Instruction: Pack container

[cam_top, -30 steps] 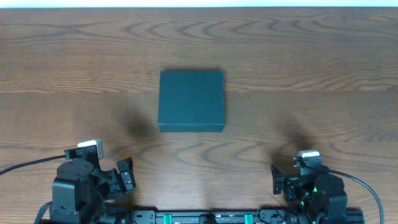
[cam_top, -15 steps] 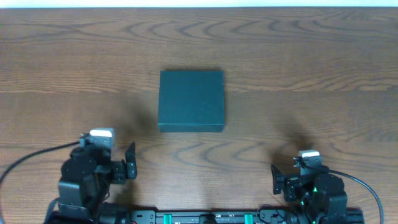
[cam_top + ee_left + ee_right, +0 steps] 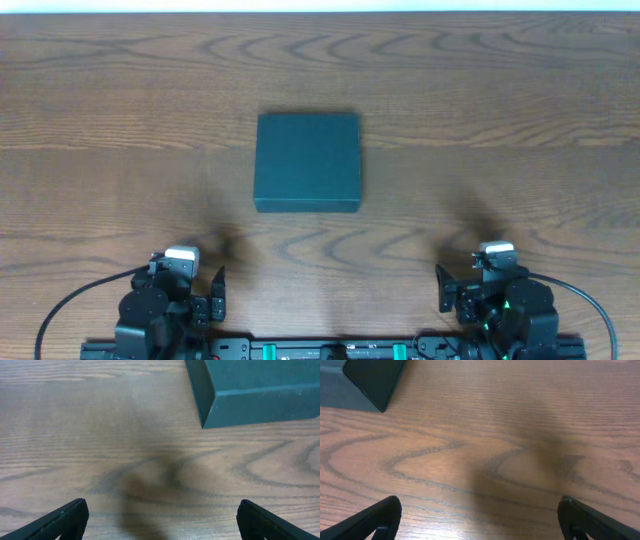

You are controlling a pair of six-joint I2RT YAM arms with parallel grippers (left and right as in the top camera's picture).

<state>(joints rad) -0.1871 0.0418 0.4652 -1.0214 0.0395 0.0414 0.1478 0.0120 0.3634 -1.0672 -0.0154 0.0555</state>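
Observation:
The container (image 3: 307,161) is a dark teal square box with its lid shut, lying flat in the middle of the wooden table. Its near corner shows at the top right of the left wrist view (image 3: 250,390) and its corner at the top left of the right wrist view (image 3: 365,380). My left gripper (image 3: 210,295) sits at the near left edge, open and empty, its fingertips wide apart (image 3: 160,517). My right gripper (image 3: 445,288) sits at the near right edge, open and empty (image 3: 480,517). No snack packets are in view.
The wooden table (image 3: 500,120) stretches around the box on all sides. A black rail with green fittings (image 3: 330,350) runs along the near edge between the two arm bases. Cables trail from both arms.
My left arm has drawn back toward the near edge and turned so its gripper points forward. The right arm and the box have not moved.

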